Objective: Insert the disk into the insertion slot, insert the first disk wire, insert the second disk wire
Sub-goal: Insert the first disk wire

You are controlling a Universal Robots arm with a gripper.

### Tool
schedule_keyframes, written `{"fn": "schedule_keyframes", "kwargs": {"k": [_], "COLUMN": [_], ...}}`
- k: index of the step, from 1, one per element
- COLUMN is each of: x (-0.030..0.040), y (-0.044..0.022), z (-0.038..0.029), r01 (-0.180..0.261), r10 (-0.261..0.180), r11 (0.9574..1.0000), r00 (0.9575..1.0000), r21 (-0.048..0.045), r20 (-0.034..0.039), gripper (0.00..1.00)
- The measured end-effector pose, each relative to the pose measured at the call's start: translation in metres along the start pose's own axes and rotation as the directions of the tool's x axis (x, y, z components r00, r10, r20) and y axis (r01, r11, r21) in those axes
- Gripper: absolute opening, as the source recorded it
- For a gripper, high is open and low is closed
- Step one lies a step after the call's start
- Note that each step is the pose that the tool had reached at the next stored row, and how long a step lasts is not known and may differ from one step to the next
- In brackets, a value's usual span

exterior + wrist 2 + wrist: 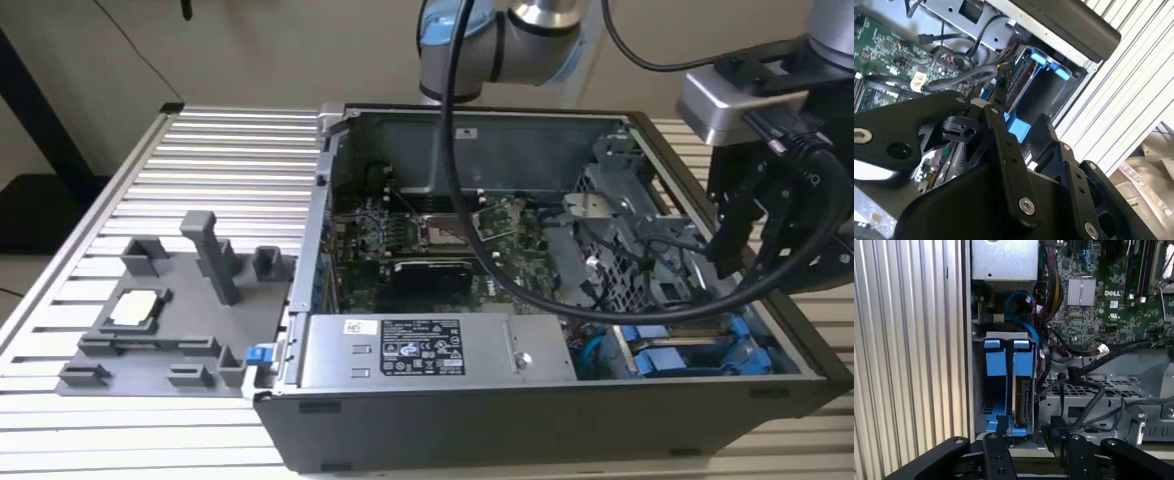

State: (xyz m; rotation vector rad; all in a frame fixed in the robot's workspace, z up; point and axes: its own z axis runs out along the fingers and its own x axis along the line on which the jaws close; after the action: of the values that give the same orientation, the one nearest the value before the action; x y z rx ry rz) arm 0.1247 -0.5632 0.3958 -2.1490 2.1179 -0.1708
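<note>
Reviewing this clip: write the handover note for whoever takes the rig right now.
End effector: low at the drive bay, right by the disk; grip unclear.
Disk: on edge in the slot, beside a second blue carrier.
Done: disk looks inserted.
Left: both wires. Black cables lie loose beside the bay, and none is seen plugged into the disk.

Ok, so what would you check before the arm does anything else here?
1. Disk seated in the insertion slot: ok, it stands in the bay beside another blue carrier.
2. Wires plugged into the disk: cannot tell; black cables run beside it.
3. Gripper empty: ok, jaws apart, nothing between them.
4. Gripper over the bay: ok.
5. Thick black cable clear of the case: not ok, it drapes across the open case and might snag.
</note>
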Motion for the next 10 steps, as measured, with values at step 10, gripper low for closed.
{"fn": "schedule_keyframes", "kwargs": {"k": [10], "x": [-0.0052], "y": [0.0012], "z": [0.0058], "r01": [0.086], "r10": [-0.087], "r11": [0.9953], "r00": [0.9961], "r21": [0.0435], "r20": [0.0136], "gripper": [0.47]}}
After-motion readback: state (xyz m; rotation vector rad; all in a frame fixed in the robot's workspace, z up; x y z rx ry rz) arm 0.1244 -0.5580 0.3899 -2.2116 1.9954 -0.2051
